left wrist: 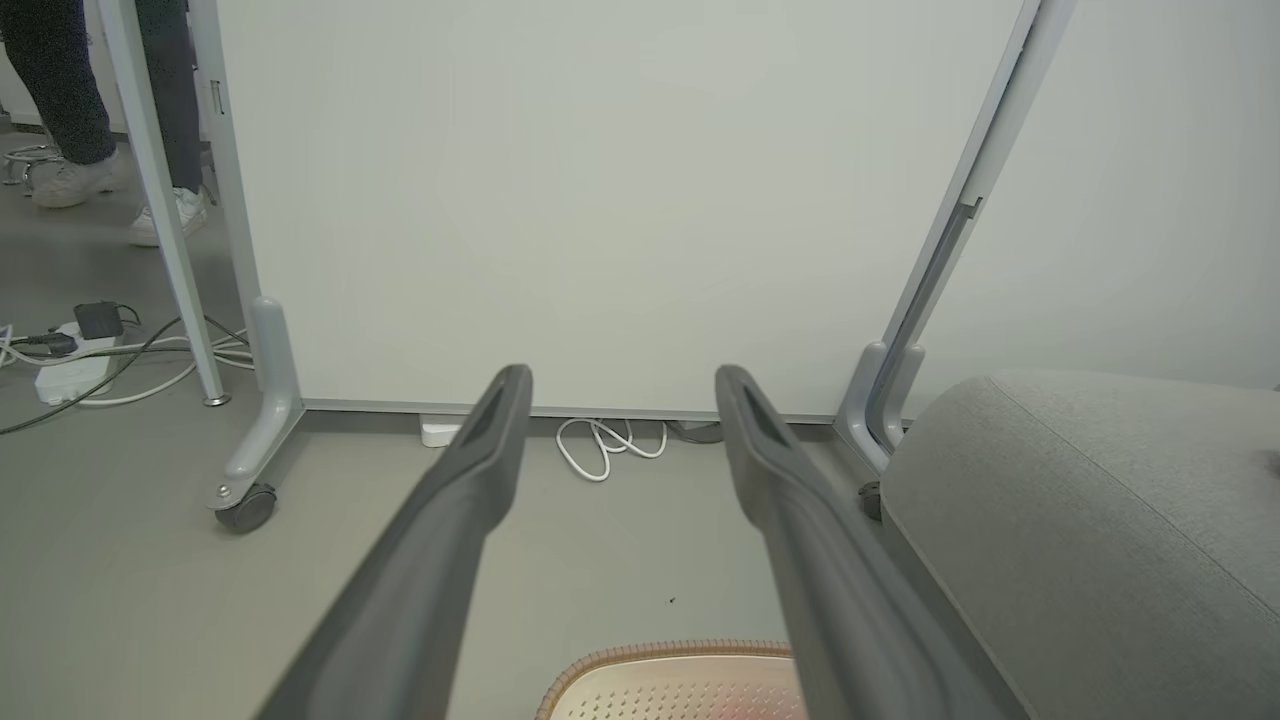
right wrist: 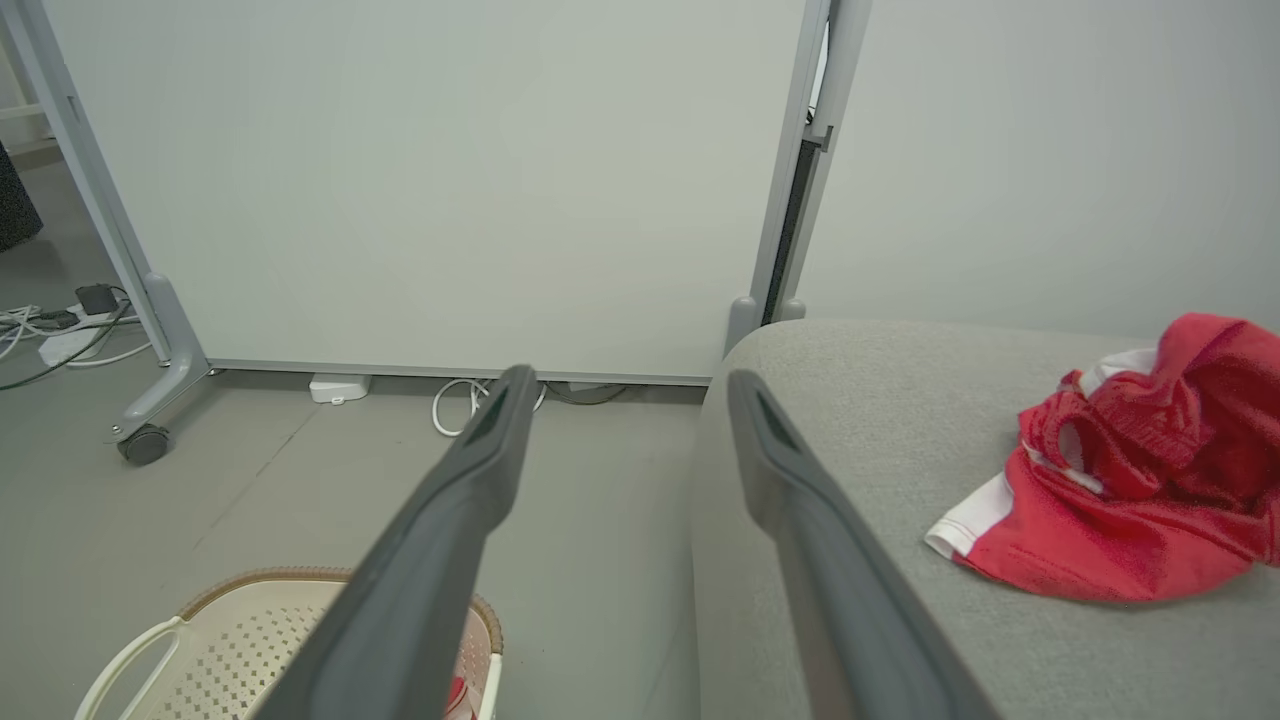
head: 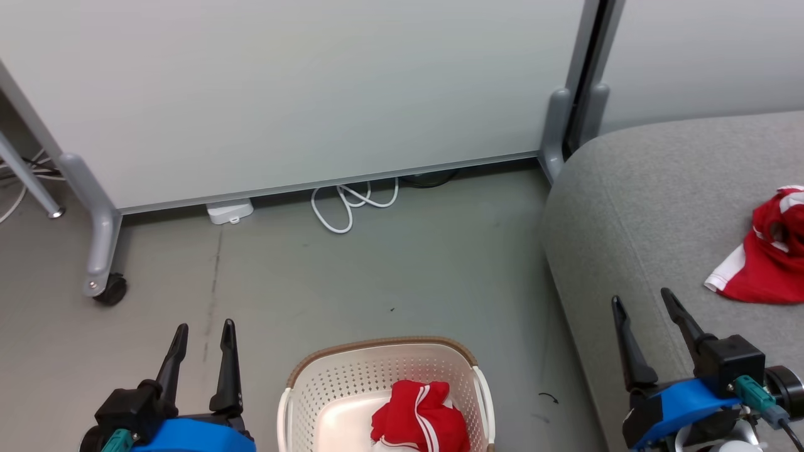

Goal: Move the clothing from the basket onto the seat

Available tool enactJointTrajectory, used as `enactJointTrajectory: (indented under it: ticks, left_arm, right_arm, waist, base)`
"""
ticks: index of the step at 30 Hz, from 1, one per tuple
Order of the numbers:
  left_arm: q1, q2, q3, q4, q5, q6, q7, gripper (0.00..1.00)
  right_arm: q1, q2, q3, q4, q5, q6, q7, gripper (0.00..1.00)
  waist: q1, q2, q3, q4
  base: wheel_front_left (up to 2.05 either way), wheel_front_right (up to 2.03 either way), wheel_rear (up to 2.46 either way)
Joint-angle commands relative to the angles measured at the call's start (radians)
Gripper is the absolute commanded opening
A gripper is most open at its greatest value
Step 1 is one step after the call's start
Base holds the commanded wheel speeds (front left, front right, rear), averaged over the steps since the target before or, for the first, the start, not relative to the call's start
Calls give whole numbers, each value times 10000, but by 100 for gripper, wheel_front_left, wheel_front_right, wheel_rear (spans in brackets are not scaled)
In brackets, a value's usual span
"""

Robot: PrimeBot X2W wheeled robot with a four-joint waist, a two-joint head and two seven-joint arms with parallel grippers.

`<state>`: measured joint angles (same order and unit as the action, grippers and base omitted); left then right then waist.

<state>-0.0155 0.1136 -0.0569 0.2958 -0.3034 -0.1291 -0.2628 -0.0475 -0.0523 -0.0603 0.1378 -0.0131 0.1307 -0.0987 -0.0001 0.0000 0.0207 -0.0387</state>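
The cream basket [head: 326, 383] with its brown braided rim stands on the floor at the bottom centre; its rim [left wrist: 670, 655] and wall [right wrist: 230, 640] show in both wrist views. A crumpled red garment with white stripes [head: 419, 419] lies inside it. A second red garment with white trim [head: 766, 251] [right wrist: 1120, 490] lies on the grey seat [head: 634, 213] [left wrist: 1090, 520] [right wrist: 870, 420] at the right. My left gripper [head: 203, 329] [left wrist: 620, 385] is open and empty, left of the basket. My right gripper [head: 642, 298] [right wrist: 622, 385] is open and empty over the seat's front left edge.
A pale partition panel [head: 301, 88] on wheeled grey feet [head: 103, 285] closes off the back. A white cable loop [head: 348, 204] and a small white box [head: 230, 211] lie at its base. A person's feet [left wrist: 110, 195] and a power strip [left wrist: 70, 355] are beyond it.
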Motion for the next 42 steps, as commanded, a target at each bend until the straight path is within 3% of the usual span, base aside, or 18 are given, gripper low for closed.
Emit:
enactJointTrajectory:
  ticks: [1,28,42]
  left_arm:
    - [89,-35,50,18,73,-12,-27,100]
    - [307,-212,316,-175,355,-15,-28,100]
    - [-798,-50,-707,698,135,-16,-28,100]
  right_arm:
    - [204,22,0,-74,34,3,6,100]
    - [315,24,247,-275,228,1,167,100]
    - [-362,23,633,-611,385,1,57,100]
  waist:
    - [1,0,-35,175]
    - [1,0,121,281]
    - [1,0,1602,-238]
  base:
    - [0,0,0]
    - [0,0,0]
    - [0,0,0]
